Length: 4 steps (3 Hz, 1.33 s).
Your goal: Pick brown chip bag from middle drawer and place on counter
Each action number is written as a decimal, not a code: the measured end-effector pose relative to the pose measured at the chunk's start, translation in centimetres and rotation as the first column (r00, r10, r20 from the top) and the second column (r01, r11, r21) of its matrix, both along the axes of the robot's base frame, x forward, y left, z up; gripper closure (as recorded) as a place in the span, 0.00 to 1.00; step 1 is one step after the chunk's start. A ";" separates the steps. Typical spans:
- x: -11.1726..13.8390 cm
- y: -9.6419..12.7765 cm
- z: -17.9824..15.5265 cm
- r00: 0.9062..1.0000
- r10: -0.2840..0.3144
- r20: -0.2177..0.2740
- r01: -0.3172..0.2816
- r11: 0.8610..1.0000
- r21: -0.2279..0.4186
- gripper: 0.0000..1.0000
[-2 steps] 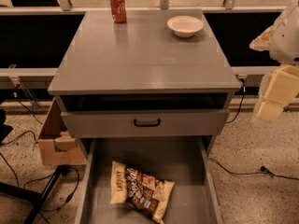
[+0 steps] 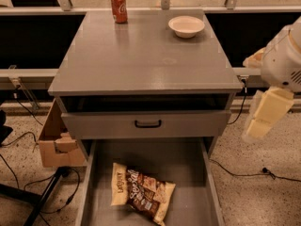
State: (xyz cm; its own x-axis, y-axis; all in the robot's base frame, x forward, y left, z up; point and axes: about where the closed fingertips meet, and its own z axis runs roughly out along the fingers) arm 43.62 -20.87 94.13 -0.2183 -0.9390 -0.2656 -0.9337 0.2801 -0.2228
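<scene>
Cabinet of grey drawers seen from above and in front, with its flat grey counter [image 2: 141,55] filling the far half of the scene. The middle drawer [image 2: 188,166] is pulled out toward the near edge – a wide tray with low walls – so what it holds lies exposed from above. The brown chip bag [image 2: 141,193] lies flat on the drawer floor, left of centre, slanting from far left to near right, with bare floor all round it. Above the open tray sits a closed drawer front [image 2: 188,125] with a black handle. On the counter's far edge stand a red soda can [image 2: 119,7] at the left and a pale bowl [image 2: 186,26] at the right, leaving the near part bare – probably the easiest spot to set the bag. The gripper [image 2: 254,128], cream-coloured on a white arm, hangs in the air to the right of the cabinet, outside the drawer and well apart from the bag. It carries nothing, and it is fully open. An open cardboard box [image 2: 56,145] sits on the floor at the left.
</scene>
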 end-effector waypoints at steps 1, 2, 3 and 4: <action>-1.6 1.3 -4.3 1.000 -0.008 0.012 0.007 0.998 0.070 0.00; -3.3 2.8 -10.8 1.000 -0.023 -0.001 0.023 0.990 0.142 0.00; -4.5 7.2 -22.5 0.997 -0.006 -0.083 0.027 0.964 0.264 0.00; -3.9 11.1 -30.0 0.991 -0.003 -0.131 0.049 0.934 0.355 0.00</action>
State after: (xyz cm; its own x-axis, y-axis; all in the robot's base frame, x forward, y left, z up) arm 39.74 -9.81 64.13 -0.2950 -0.7810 -0.5505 -0.9388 0.3440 0.0150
